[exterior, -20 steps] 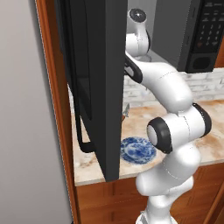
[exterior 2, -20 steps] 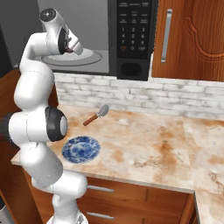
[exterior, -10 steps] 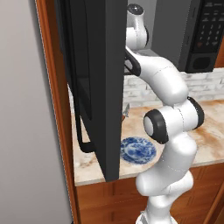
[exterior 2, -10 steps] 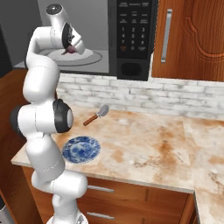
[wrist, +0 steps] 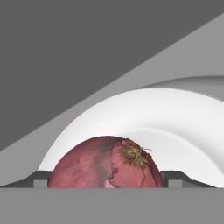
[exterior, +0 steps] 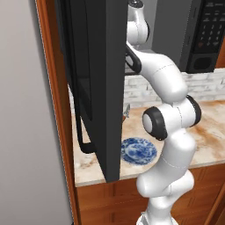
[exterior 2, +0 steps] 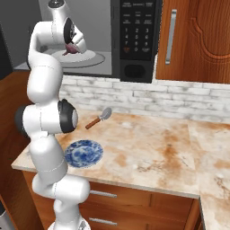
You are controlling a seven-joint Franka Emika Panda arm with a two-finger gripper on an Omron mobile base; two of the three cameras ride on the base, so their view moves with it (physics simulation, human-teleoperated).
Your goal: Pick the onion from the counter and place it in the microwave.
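The reddish-purple onion (wrist: 105, 164) sits between my dark fingertips (wrist: 177, 177), so my gripper (wrist: 107, 180) is shut on it. In the right base view the gripper (exterior 2: 70, 48) holds the onion (exterior 2: 68, 47) inside the open black microwave (exterior 2: 137, 36), just above the near left part of the white turntable plate (exterior 2: 92, 56). The hand view has that plate (wrist: 175, 118) right behind the onion, with grey interior walls around it. The tall dark door (exterior: 94, 79) stands swung open to the left. Below lies the beige marbled counter (exterior 2: 148, 143).
A blue-and-white patterned plate (exterior 2: 83, 152) lies near the counter's front left edge, also seen as the plate (exterior: 138, 149) beside my arm. A wooden-handled spoon (exterior 2: 99, 117) rests by the brick backsplash. Wooden cabinets stand right of the microwave.
The arm has stretched upward and its elbow has risen. The hand has carried the onion further into the microwave, over the turntable plate.
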